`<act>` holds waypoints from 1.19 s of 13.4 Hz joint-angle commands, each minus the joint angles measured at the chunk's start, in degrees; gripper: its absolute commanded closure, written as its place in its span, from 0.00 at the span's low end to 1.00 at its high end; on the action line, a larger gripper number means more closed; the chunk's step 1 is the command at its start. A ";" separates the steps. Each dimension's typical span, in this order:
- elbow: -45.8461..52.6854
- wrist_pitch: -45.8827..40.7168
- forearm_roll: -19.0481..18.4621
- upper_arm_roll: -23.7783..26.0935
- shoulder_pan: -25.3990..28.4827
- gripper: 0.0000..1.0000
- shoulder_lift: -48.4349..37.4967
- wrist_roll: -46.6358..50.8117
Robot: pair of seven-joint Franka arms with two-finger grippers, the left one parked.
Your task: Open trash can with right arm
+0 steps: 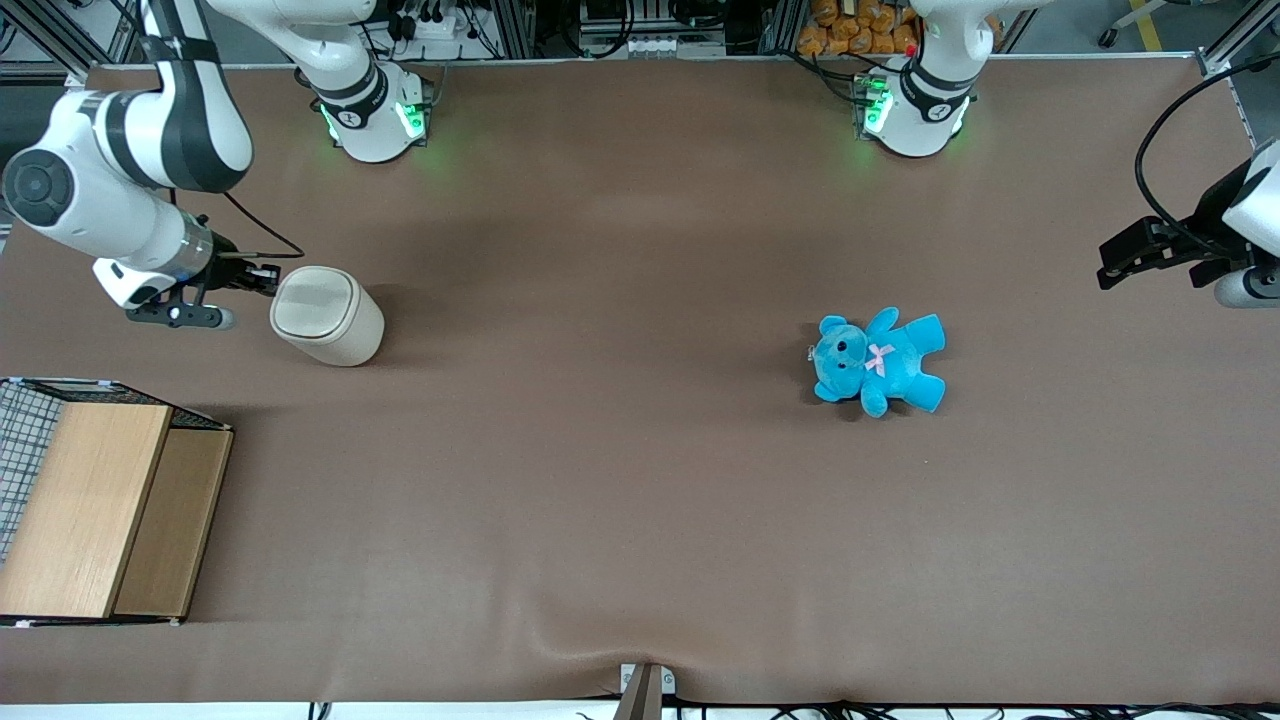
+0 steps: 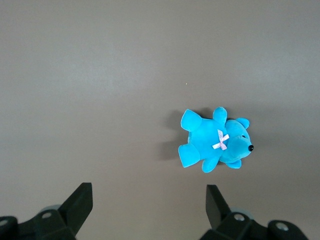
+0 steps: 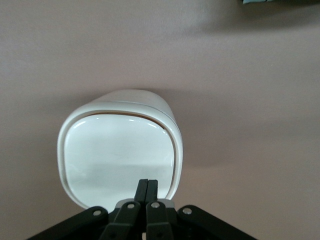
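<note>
The cream-white trash can [image 1: 328, 316] stands on the brown table at the working arm's end, its rounded-square lid [image 3: 120, 157] down. The right arm's black gripper [image 1: 262, 279] sits at the lid's edge on the side away from the blue teddy. In the right wrist view the gripper [image 3: 147, 184] has its two fingers pressed together, tips over the lid's rim above a grey tab. It holds nothing.
A blue teddy [image 1: 878, 361] lies on the table toward the parked arm's end; it also shows in the left wrist view [image 2: 215, 144]. A wooden box [image 1: 100, 508] with a wire basket [image 1: 25, 425] beside it stands nearer the front camera than the trash can.
</note>
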 commanded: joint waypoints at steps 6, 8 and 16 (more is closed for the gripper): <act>-2.76 4.90 0.90 0.12 -0.90 1.00 1.76 -1.03; -2.76 6.12 0.90 0.12 -0.90 1.00 2.72 -1.03; -2.15 7.20 0.90 -0.05 -0.73 1.00 4.58 -1.03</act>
